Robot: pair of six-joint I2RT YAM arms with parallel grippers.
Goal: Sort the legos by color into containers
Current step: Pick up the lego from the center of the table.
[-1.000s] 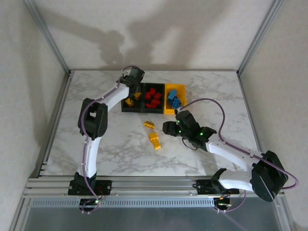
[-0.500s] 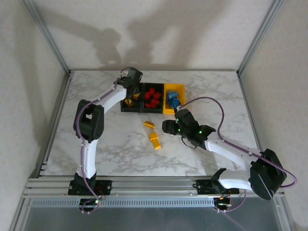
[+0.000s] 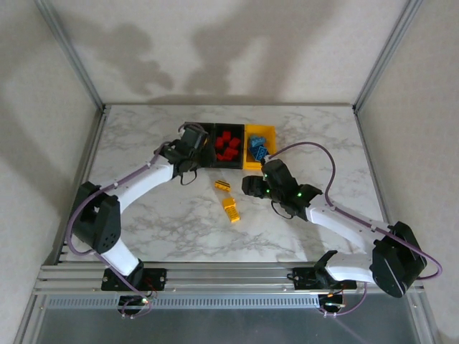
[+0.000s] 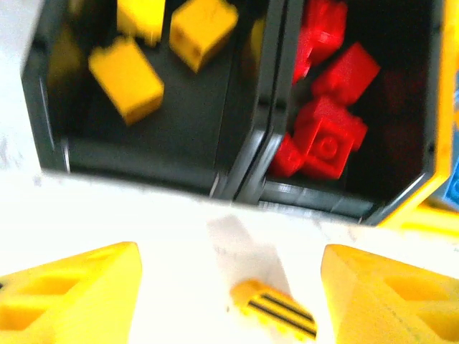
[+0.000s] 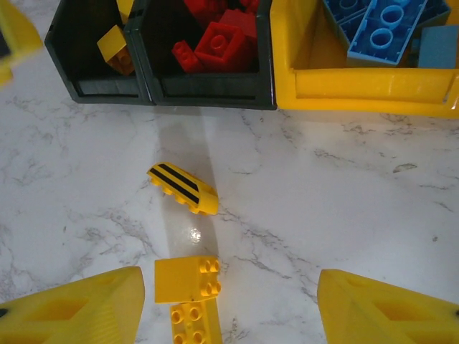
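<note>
Yellow legos [image 3: 230, 209] lay loose at the table's [image 3: 165, 222] middle.
Left gripper [image 4: 231, 251] gaped empty by the containers [image 4: 247, 154], striped lego [image 4: 274, 313] apart; right gripper [image 5: 231, 276], jaws wide, faced the plain lego [image 5: 188, 281].

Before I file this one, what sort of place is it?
Probably a lab robot workcell: a marble-patterned tabletop boxed in by plain white panels on aluminium framing, with the left arm and right arm bolted to a rail at its near edge.
</note>
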